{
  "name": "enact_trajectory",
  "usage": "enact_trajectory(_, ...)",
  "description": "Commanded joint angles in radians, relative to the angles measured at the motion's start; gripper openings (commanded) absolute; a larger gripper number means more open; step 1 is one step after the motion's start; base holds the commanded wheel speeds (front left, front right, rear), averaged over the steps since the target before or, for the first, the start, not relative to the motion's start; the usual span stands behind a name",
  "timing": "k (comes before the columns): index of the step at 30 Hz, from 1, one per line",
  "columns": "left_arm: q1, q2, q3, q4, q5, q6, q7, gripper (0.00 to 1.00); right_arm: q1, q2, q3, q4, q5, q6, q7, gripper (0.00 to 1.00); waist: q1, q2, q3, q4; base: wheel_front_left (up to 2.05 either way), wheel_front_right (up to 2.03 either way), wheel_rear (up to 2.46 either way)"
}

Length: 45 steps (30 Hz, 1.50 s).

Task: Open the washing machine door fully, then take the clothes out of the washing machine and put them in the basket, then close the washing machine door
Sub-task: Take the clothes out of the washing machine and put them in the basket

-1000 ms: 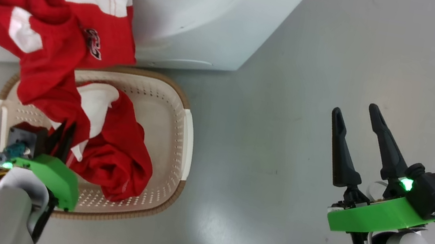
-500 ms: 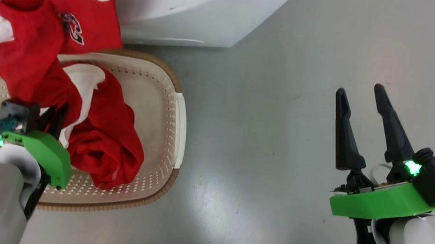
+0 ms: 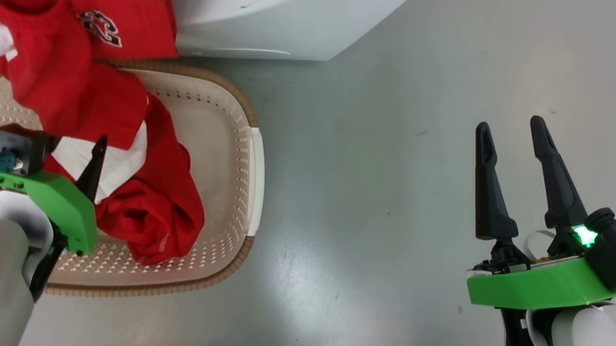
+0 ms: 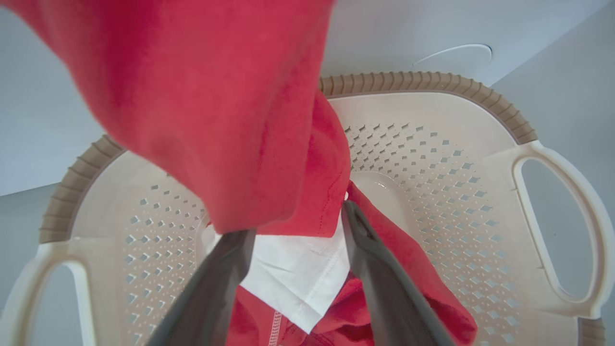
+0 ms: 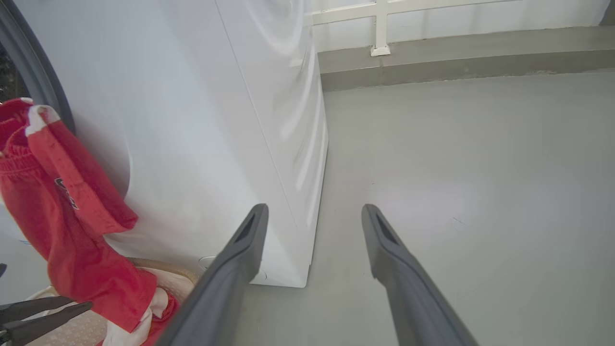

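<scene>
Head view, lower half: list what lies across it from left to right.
In order: left gripper → basket, at its right-side handle → bare grey floor → right gripper. The red clothes overlap the left gripper and basket, so they are left out.

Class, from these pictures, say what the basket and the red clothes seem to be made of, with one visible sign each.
The basket looks like moulded cream plastic, matte: crisp punched holes, ribbed brown rim. The clothes look like soft matte fabric, probably knit: they drape in folds and show a stitched hem.
</scene>
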<state>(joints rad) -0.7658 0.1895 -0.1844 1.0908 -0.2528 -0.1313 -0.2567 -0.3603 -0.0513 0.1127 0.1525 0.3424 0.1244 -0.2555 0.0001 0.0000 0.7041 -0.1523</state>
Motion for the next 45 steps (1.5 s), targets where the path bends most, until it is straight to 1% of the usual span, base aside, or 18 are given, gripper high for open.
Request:
enact_trajectory(1, 0.003, 0.039, 0.020, -0.016, -0.009, 0.001, -0.005, 0.91, -0.004, 0.001, 0.022, -0.021, 0.000, 0.006, -0.006, 1.00, -0.0001, 0.0000, -0.002, 0.002, 0.00, 0.00, 0.00)
enact_trajectory(3, 0.004, 0.038, 0.021, -0.020, -0.014, 0.001, -0.005, 0.94, -0.004, 0.001, 0.021, -0.020, -0.001, 0.006, -0.006, 1.00, -0.0001, 0.0000, -0.005, 0.004, 0.00, 0.00, 0.00)
enact_trajectory(5, 0.006, 0.036, 0.020, -0.025, -0.018, 0.001, -0.005, 0.94, -0.003, 0.001, 0.021, -0.019, -0.002, 0.006, -0.006, 1.00, -0.0001, 0.0000, -0.008, 0.006, 0.00, 0.00, 0.00)
enact_trajectory(8, 0.009, 0.034, 0.024, -0.038, -0.028, 0.001, -0.005, 0.97, -0.001, 0.001, 0.020, -0.018, -0.004, 0.006, -0.006, 1.00, -0.0001, 0.0000, -0.012, 0.009, 0.00, 0.00, 0.00)
enact_trajectory(9, 0.010, 0.035, 0.027, -0.046, -0.033, 0.001, -0.005, 1.00, -0.001, 0.001, 0.020, -0.018, -0.005, 0.006, -0.006, 1.00, -0.0001, 0.0000, -0.014, 0.010, 0.00, 0.00, 0.00)
enact_trajectory(18, 0.036, 0.029, 0.056, -0.120, -0.063, 0.001, -0.005, 1.00, 0.006, 0.001, 0.015, -0.015, -0.012, 0.006, -0.006, 1.00, -0.0001, 0.0000, -0.030, 0.024, 0.00, 0.00, 0.00)
enact_trajectory(30, 0.148, 0.030, 0.140, -0.379, -0.058, 0.001, -0.005, 1.00, 0.023, 0.001, 0.009, -0.009, -0.025, 0.006, -0.006, 1.00, -0.0001, 0.0000, -0.065, 0.048, 0.00, 0.00, 0.00)
enact_trajectory(45, 0.344, -0.014, 0.287, -0.774, 0.003, 0.001, -0.005, 1.00, 0.040, 0.001, -0.006, -0.002, -0.039, 0.006, -0.006, 1.00, -0.0001, 0.0000, -0.109, 0.078, 0.00, 0.00, 0.00)
